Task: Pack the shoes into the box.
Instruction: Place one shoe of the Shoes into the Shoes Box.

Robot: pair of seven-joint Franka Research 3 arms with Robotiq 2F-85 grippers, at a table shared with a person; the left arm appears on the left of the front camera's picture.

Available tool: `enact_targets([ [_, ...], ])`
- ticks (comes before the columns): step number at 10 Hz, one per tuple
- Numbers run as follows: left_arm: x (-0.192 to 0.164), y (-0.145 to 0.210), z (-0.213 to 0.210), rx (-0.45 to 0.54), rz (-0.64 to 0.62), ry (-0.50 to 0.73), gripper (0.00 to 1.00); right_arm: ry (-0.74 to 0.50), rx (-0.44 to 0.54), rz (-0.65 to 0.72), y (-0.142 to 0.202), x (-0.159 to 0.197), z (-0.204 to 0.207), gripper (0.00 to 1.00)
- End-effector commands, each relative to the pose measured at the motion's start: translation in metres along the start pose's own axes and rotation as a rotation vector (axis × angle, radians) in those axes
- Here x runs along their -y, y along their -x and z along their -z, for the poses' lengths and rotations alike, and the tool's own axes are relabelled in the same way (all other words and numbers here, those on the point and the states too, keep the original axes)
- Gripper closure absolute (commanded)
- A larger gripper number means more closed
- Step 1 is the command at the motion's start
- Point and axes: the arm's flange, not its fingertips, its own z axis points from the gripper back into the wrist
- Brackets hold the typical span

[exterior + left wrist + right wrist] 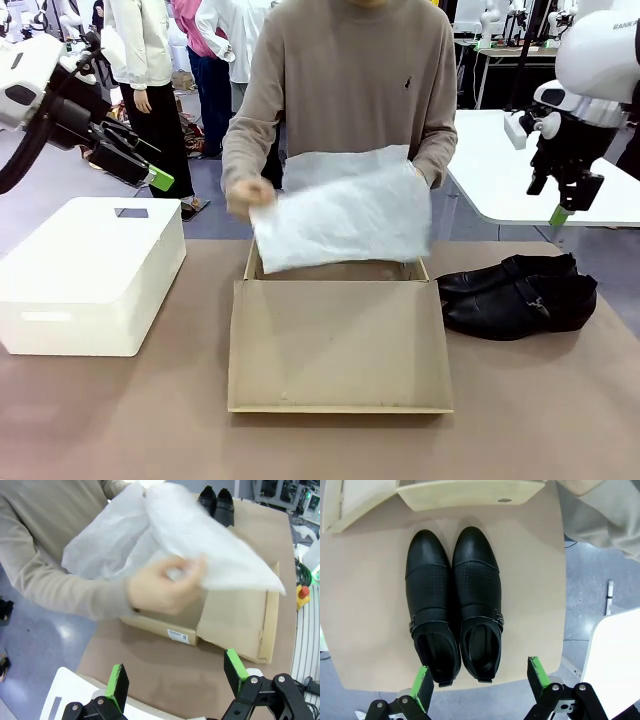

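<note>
brown table (120, 420) carries box (340, 345) (lid open), shoes (520, 295), white bin (85, 270).

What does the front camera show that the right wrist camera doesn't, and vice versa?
Front view, not right wrist: the white rounded plastic box and the white tissue paper sheet the person is holding. Right wrist, not front: perforated toes on the glossy black leather shoes. Both: those shoes, side by side, and the tan cardboard box.

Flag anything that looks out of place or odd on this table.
Nothing is spilled or damaged. One oddity: the white tissue paper is not lying in the box; the person's hand holds it up above the open box. The shoes stand neatly side by side on the table beside it.
</note>
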Motion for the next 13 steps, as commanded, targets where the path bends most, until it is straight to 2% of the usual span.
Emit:
enact_targets([
  [1, -0.001, 0.0, 0.0, 0.015, 0.002, 0.011, 0.0, -0.006, 0.045, -0.027, 0.016, 0.013, 0.012, 0.0],
  [5, -0.001, 0.0, 0.0, 0.015, 0.002, 0.011, 0.0, -0.058, 0.089, 0.022, 0.026, 0.018, 0.023, 0.0],
  [6, -0.001, 0.0, 0.0, 0.015, 0.002, 0.011, 0.0, -0.043, 0.036, 0.014, 0.026, 0.011, 0.031, 0.0],
  [13, -0.001, 0.0, 0.0, 0.015, 0.002, 0.011, 0.0, -0.043, 0.036, 0.014, 0.026, 0.011, 0.031, 0.0],
])
